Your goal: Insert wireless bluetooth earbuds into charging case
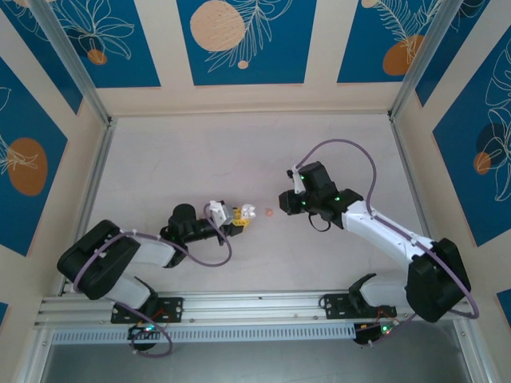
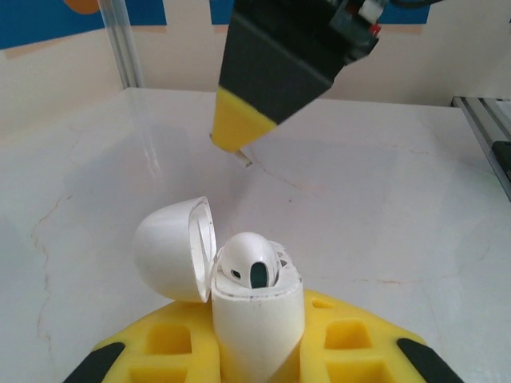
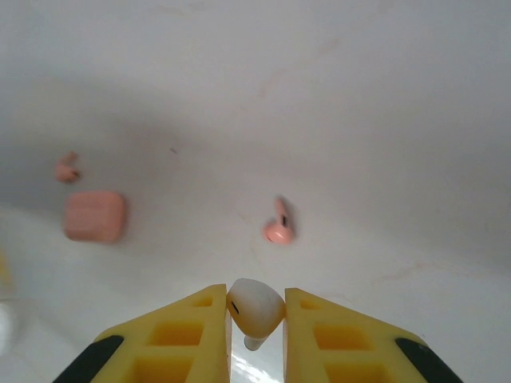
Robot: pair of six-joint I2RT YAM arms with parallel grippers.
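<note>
**A:** What has the left hand got?

**B:** The left hand (image 2: 257,351) is clenched on a white rounded plastic charging case (image 2: 255,319), which stands upright between its yellow fingers (image 2: 172,351). The domed lid (image 2: 172,251) is swung open to one side, and one white plastic earbud (image 2: 249,259) sits in the case's top.

**A:** And the right hand?

**B:** The right hand (image 3: 255,319) is grasping a second white earbud (image 3: 255,307), with the bulb pinched between its yellow pads above the pale worktop (image 3: 359,120). Seen from the left wrist, it hangs beyond the open case and clear of it.

**A:** Where is the pink set?

**B:** It lies on the worktop with nothing touching it. A salmon-pink rounded-rectangle plastic case (image 3: 94,215) lies flat and looks closed, though it is blurred. A tiny pale-pink plastic earbud (image 3: 67,168) lies just beside its far corner. A second pink earbud (image 3: 279,229) lies well apart from that case, just beyond the right hand's fingertips.
</note>
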